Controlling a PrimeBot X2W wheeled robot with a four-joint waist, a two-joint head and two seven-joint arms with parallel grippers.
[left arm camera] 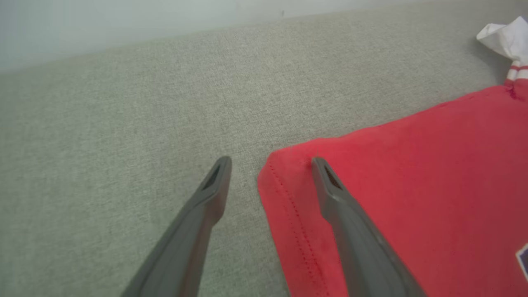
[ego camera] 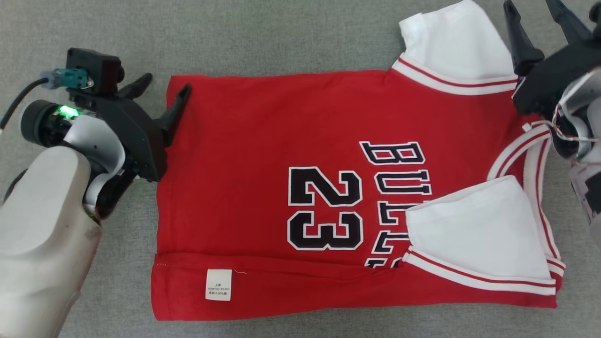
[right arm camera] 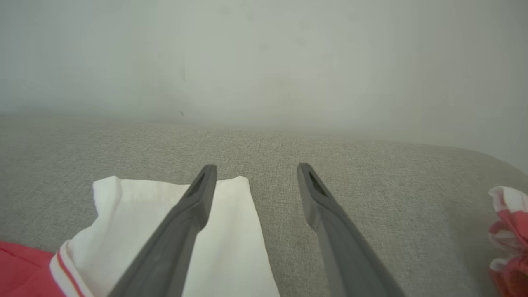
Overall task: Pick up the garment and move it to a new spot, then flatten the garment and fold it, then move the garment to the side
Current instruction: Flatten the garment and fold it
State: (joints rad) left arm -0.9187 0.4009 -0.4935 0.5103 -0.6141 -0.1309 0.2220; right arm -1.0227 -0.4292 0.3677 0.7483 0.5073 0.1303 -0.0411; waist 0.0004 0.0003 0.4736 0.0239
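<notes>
Jersey [ego camera: 244,188] lies rectangular on coarse grey weave [ego camera: 235,37]

Garment [ego camera: 281,188] on fabric surface [ego camera: 281,37]; left hand [ego camera: 167,83] at far-left corner, right hand [ego camera: 530,5] at far-right sleeve [ego camera: 458,42].

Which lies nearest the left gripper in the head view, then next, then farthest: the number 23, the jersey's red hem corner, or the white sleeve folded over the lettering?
1. red hem corner, upper left, right at the left gripper
2. number 23, centre
3. folded white sleeve, lower right
</notes>
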